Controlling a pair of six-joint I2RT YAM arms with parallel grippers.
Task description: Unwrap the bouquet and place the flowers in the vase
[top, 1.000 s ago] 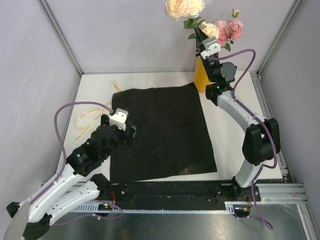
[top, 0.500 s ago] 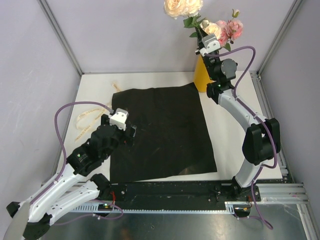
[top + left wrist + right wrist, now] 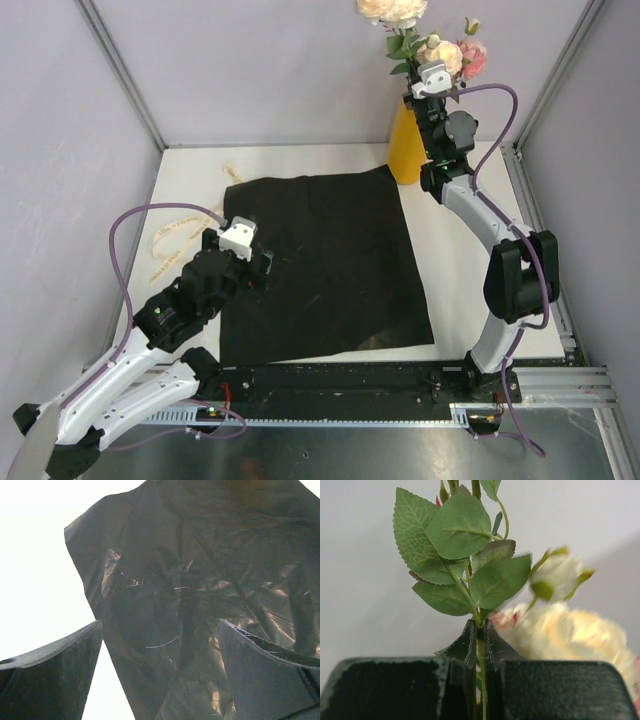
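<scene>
The glossy black wrapping sheet [image 3: 320, 265] is left spread flat on the table, and the left gripper [image 3: 160, 650] is held wide apart over its left edge. The tall mustard-yellow cylinder vase [image 3: 405, 145] is now better exposed. The bunch of pink and cream roses [image 3: 392, 10] has been swung right and held above it, stems pinched in the right gripper [image 3: 479, 640]. Lowering is judged to come next. The blooms are seen intact and the leaves green.

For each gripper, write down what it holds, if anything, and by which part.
The right gripper is shut on the flowers, pinching a thin green stem just below the leaves. The left gripper, open over the black wrapping sheet, holds nothing.
</scene>
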